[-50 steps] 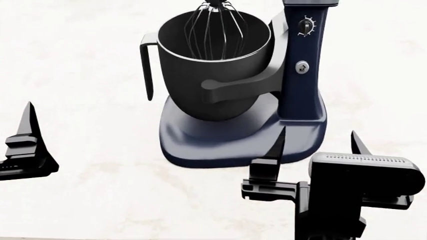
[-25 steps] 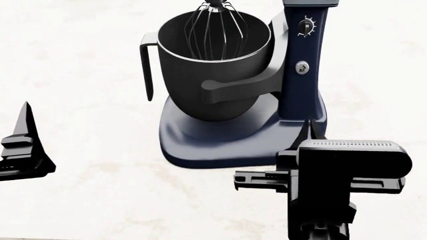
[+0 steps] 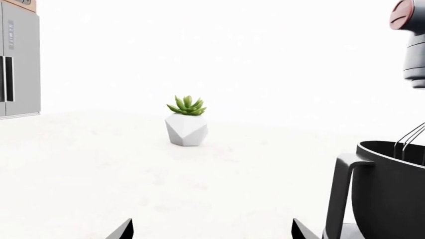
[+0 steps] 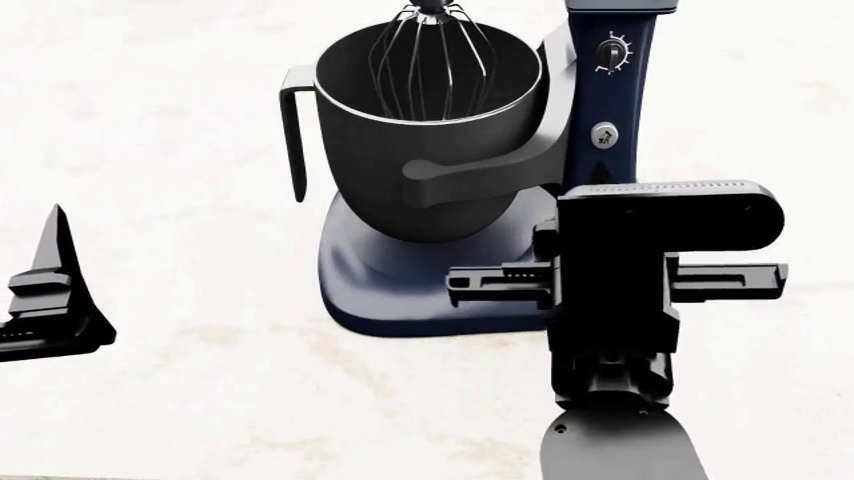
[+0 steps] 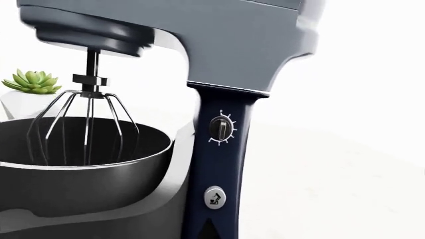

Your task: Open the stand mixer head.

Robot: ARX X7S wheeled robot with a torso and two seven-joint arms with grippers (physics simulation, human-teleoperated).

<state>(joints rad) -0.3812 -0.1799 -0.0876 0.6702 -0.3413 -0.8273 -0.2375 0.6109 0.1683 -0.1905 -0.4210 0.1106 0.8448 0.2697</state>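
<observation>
My right gripper [image 4: 617, 282] – jaws closed – hangs before the mixer column [image 5: 216, 164], beneath the stand mixer head [image 5: 219, 37]. My left gripper [image 3: 211, 230] hangs open, facing a potted succulent [image 3: 186, 121].

White marbled counter [image 4: 174, 400] under my arms, faintly veined. The navy mixer base [image 4: 400, 290] sits directly on it, straight ahead of me. Further back stands a small white faceted pot [image 3: 186, 130] holding a green succulent [image 3: 186, 105], well apart from the mixer.
</observation>
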